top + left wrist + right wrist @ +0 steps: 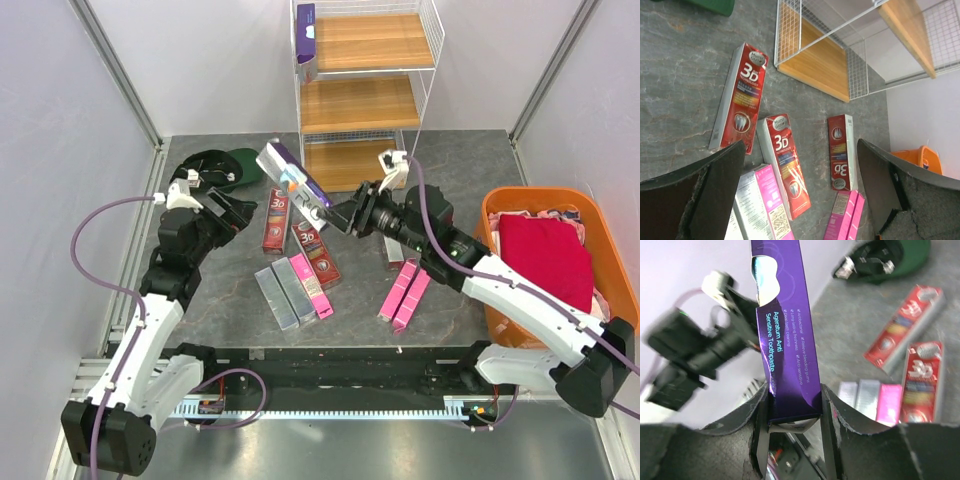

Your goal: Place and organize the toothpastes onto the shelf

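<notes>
Shelf (360,102) holds one purple toothpaste carton (306,40); basket (540,193) holds cloth (545,255).

Robot lab test cell, tabletop type.
Enclosed by plain pale wall panels (200,60) on aluminium posts (118,70); grey stone-look tabletop (470,170); 2 robot arms (150,320) bolted to a metal rail (350,408), trailing purple cables (76,243); white wire shelf (360,103) at back, orange basket (540,193) at right.

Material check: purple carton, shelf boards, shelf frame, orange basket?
purple carton: glossy printed cardboard, going by the folded edges and sheen.
shelf boards: wood or wood-look laminate, matte, with visible grain.
shelf frame: thin white wire mesh, likely coated metal.
orange basket: smooth moulded plastic, judging by the uniform colour and rounded rim.
</notes>
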`<state>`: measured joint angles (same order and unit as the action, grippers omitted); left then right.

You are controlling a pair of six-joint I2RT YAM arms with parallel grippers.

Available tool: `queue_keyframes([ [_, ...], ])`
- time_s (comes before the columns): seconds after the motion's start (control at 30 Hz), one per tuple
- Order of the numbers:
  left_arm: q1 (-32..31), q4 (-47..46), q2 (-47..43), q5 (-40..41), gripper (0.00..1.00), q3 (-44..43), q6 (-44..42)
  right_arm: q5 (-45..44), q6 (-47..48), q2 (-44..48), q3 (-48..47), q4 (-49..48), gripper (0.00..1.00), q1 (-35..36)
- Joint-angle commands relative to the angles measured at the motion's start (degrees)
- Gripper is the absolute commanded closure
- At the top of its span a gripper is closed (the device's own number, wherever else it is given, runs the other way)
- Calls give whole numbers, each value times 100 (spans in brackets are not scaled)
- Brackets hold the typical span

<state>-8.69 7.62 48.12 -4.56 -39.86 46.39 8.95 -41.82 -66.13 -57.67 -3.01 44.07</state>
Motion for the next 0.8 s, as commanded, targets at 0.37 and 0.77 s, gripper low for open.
queue_keyframes([
  [0.37,34,-331,207,-379,0,127,-104,2,34,-1182,-3284,-631,72,-830],
  [0.77,34,-524,338,-581,0,224,10,-525,-1290,-3098,-5359,-1105,71,-1831],
])
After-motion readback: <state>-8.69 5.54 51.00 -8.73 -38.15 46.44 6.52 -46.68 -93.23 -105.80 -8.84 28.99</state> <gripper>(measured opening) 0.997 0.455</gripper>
